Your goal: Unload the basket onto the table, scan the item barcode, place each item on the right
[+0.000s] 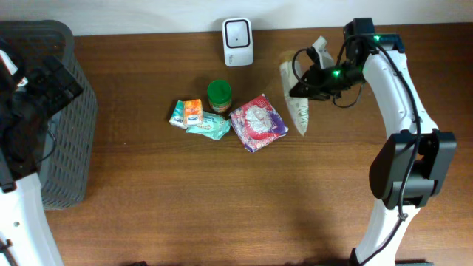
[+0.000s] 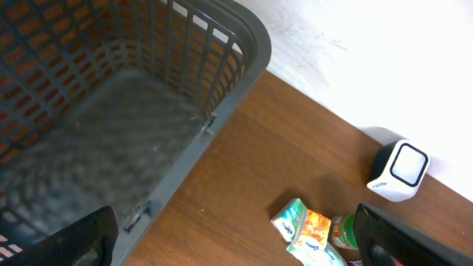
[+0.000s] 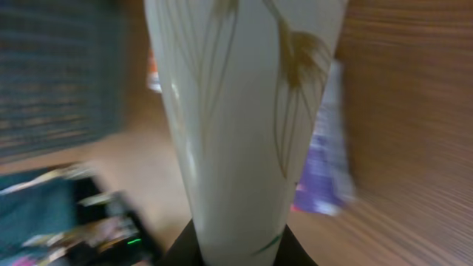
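A long white packet [image 1: 296, 107] with a thin leaf print hangs from my right gripper [image 1: 313, 81], to the right of the white barcode scanner [image 1: 238, 41] at the table's back edge. In the right wrist view the packet [image 3: 244, 111] fills the middle, and my right gripper [image 3: 236, 240] is shut on its near end, with black fingers [image 3: 181, 250] on either side. No barcode shows on the packet. I cannot tell whether its far end touches the table. My left gripper [image 2: 236, 240] stands open and empty above the table beside the basket, with the scanner [image 2: 400, 170] ahead of it.
A grey plastic basket [image 1: 63, 44] stands at the far left. In the middle of the table lie a green-lidded jar [image 1: 219, 94], small tissue packs [image 1: 188, 112], a teal pack [image 1: 209, 127] and a pink and purple packet [image 1: 258, 123].
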{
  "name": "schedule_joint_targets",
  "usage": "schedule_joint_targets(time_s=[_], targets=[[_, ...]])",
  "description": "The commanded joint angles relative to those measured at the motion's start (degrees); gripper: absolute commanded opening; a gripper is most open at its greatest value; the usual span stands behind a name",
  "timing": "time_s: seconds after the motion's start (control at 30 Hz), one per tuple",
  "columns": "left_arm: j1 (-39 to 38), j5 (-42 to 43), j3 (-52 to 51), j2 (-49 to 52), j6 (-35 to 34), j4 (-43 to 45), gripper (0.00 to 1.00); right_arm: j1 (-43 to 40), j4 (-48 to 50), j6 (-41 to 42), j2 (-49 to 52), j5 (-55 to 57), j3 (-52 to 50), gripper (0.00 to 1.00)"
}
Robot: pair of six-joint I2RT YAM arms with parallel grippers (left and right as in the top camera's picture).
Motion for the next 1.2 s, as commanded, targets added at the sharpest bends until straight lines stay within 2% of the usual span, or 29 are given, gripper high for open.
schedule_joint_targets(time_s=[0.0,0.03,0.07,0.3,0.33,0.43,0.53,0.6,0.7,0.8,0.83,0.87,0.93,1.1,1.17], targets=[[0.4,-0.7,0.1,0.0,-0.3,0.1,0.99,0.6,1.0,-4.6,-1.5,-29.9,-0.8,0.15],[0.4,-0.7,0.1,0.0,-0.3,0.1,0.99,0.7,2.9,-4.6,-1.5,-37.5,-0.8,0.15],[0.4,-0.7,0.1,0.0,-0.3,0.1,0.99,0.8,4.6,-2.1,-1.5,-38.7,-0.7,0.15],[0.4,-0.7,0.1,0.0,-0.3,0.1,0.99,1.2,5.3,-1.2,-1.5,-37.0,-0.7,0.15],[0.4,-0.7,0.1,0.0,-0.3,0.1,0.99,1.2,4.6,-1.1,-1.5,-32.3,-0.7,0.15],[0.4,-0.7,0.1,0.0,-0.3,0.1,0.99,1.2,-0.9,-0.3,-1.5,-2.6,-0.8,0.14],[0.4,-0.7,0.1,0.0,-0.3,0.1,0.99,1.0,-2.4,6.1,-1.5,26.0,-0.8,0.13],[0.4,-0.7,0.1,0.0,-0.3,0.1,0.99,1.4,-2.2,7.7,-1.5,38.1,-1.9,0.15],[0.4,-0.7,0.1,0.0,-0.3,0.1,0.99,1.9,1.9,7.7,-1.5,40.9,-8.0,0.16],[0.4,-0.7,0.1,0.0,-0.3,0.1,0.99,2.0,8.1,7.7,-1.5,43.2,-15.2,0.22],[0.4,-0.7,0.1,0.0,-0.3,0.1,0.99,2.0,10.1,7.7,-1.5,43.4,-17.5,0.25],[0.4,-0.7,0.1,0.0,-0.3,0.1,0.99,2.0,10.3,7.7,-1.5,43.4,-17.9,0.37],[0.4,-0.7,0.1,0.0,-0.3,0.1,0.99,1.9,9.8,7.7,-1.6,43.4,-17.2,0.46],[0.4,-0.7,0.1,0.0,-0.3,0.1,0.99,3.8,1.2,8.6,-1.6,43.2,-6.7,0.49],[0.4,-0.7,0.1,0.0,-0.3,0.1,0.99,8.1,1.9,12.1,-1.5,50.3,-7.0,0.53]])
